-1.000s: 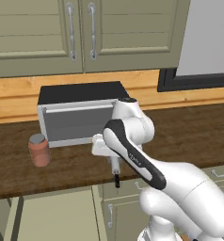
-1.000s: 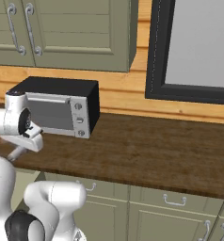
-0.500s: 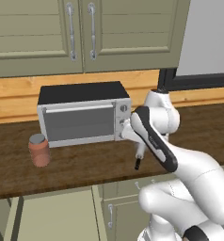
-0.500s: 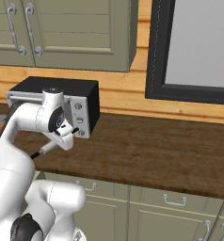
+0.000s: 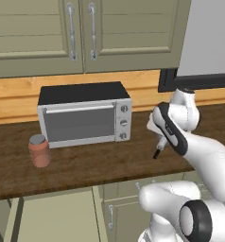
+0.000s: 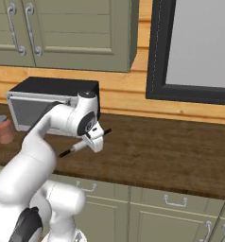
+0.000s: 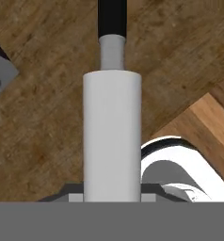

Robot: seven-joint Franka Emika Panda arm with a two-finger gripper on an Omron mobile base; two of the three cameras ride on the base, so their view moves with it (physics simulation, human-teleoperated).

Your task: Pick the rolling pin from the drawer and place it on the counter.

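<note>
Tabletop [image 5: 95, 165]: dark brown wood, visible grain, matt. Wall strip [image 5: 20, 97] behind: lighter orange-tan wood, grained. Rolling pin [image 7: 112, 136]: smooth off-white barrel, matt, plastic-like; handles smooth black. Toaster oven [image 5: 83, 113]: brushed silver metal front, matt black top, greyish glass door. Cupboard doors [image 5: 128, 33]: sage-green painted wood, matt; handles shiny silver metal. Small jar [image 5: 39, 151] at left: dull reddish body, grey lid. Robot arm [image 6: 62, 123]: glossy white shell, dark joints.
</note>
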